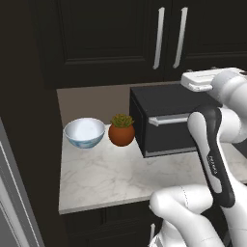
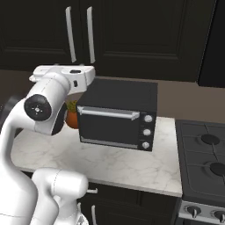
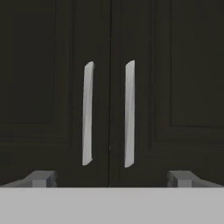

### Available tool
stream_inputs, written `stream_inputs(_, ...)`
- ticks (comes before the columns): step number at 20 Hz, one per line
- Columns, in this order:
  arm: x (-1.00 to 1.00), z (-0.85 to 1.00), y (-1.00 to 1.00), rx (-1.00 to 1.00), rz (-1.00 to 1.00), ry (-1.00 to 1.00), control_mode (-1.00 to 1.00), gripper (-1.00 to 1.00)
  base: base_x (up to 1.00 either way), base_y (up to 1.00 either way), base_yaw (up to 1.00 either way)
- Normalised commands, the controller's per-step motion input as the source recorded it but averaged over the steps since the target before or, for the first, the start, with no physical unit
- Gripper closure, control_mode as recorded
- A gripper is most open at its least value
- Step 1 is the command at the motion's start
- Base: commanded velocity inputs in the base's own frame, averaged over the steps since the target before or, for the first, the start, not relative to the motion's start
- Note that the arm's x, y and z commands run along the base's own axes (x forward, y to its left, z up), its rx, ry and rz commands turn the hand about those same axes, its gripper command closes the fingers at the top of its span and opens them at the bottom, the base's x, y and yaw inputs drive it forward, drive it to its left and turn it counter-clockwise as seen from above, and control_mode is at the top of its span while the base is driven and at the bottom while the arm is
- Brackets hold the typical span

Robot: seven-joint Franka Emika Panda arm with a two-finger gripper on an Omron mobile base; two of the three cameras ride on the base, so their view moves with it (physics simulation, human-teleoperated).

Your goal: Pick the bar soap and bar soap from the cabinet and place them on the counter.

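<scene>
Currently, items on record:

Cabinet (image 3: 112,87): dark, near-black upper wall unit with panelled doors. Both doors are shut, their edges meeting at a centre seam. Two long silver bar handles (image 3: 88,113) stand upright, one on each side of the seam, seen head-on in the hand view and also in both base views above the tabletop.

Bar soaps: cannot be seen; the shut doors hide the cabinet's inside, so their place cannot be told.

Hand (image 3: 112,178): fingers spread wide, nothing between them. The two fingertips (image 3: 41,178) sit at the bottom corners of the hand view, well apart, aimed at the door seam, with both handles between them in the picture. It touches neither door nor handle. In the base views the white wrist hangs in front of the cabinet, above the toaster oven.

Tabletop (image 1: 111,178): white-grey veined marble over dark base cabinets.

Bowl (image 1: 84,132): pale blue-white, upright, far left on the tabletop near the wall.

Potted plant (image 1: 121,130): small green plant in a round terracotta pot, just right of the bowl, beside the oven's left side.

Toaster oven (image 2: 117,116): black, door closed, silver handle across the top of the door, three knobs down its right side.

Stove (image 2: 204,158): dark burners, right of the tabletop.
</scene>
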Motion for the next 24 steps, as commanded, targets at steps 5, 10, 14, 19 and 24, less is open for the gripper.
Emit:
stream_inputs(5,0.00,0.10,-0.04,0.00,0.00,0.00,-1.00,-1.00,0.00,0.00,0.00)
stream_inputs(10,0.00,0.01,0.00,-0.01,0.01,0.00,-1.00,-1.00,0.00,0.00,0.00)
stream_inputs(14,0.00,0.00,-0.01,0.00,0.00,-0.02,-1.00,-1.00,0.00,0.00,0.00)
stream_inputs(19,0.00,0.00,0.00,-0.01,0.00,-0.11,-1.00,-1.00,0.00,0.00,0.00)
stream_inputs(24,0.00,0.00,0.00,0.00,0.00,-0.09,-1.00,-1.00,0.00,0.00,0.00)
